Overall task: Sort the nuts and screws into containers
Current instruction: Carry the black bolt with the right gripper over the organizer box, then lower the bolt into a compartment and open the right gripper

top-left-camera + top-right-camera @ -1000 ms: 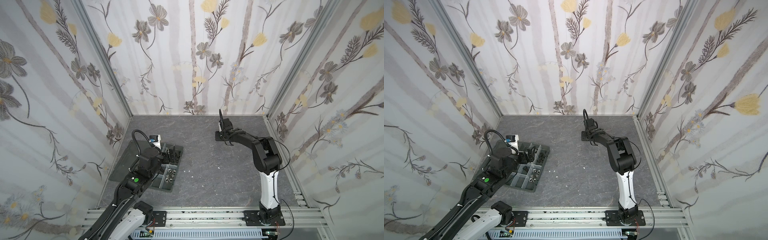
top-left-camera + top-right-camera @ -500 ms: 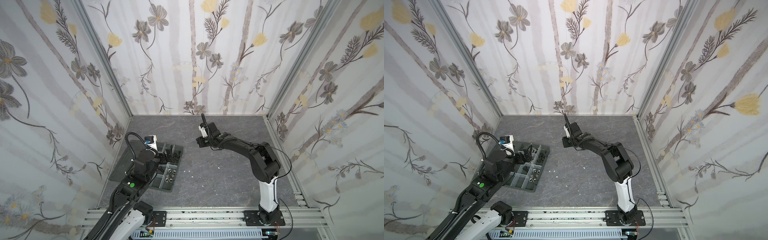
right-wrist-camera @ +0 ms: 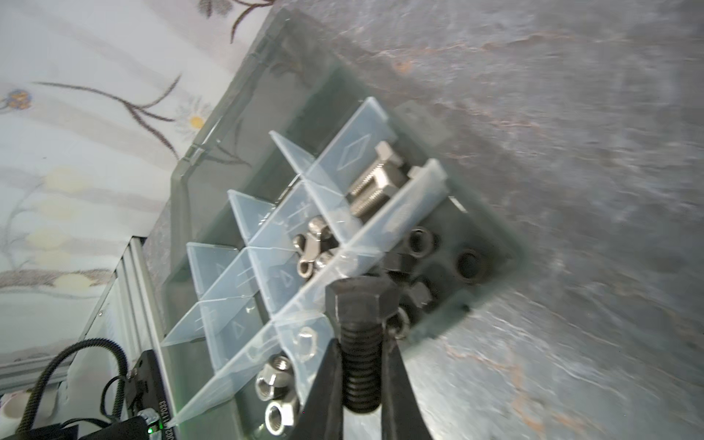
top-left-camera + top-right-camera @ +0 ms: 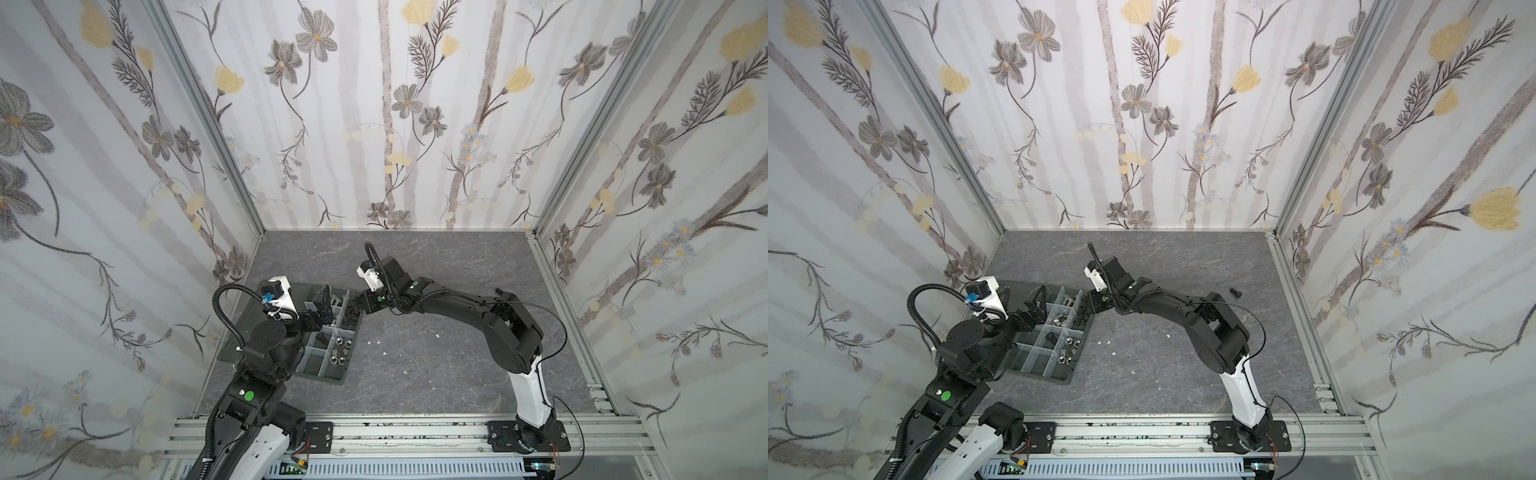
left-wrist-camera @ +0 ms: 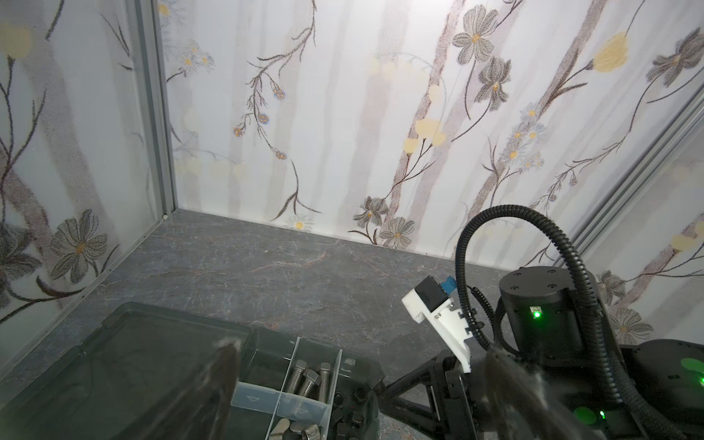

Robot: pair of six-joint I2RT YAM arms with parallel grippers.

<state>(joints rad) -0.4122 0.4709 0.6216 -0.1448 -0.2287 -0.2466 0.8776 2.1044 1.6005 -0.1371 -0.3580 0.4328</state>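
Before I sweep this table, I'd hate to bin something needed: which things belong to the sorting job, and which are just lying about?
Job: black screw in the right gripper; organiser tray; silver screws, wing nuts, black nuts, silver hex nuts inside; loose black piece on the table, likely hardware.
Lying about: white flecks.
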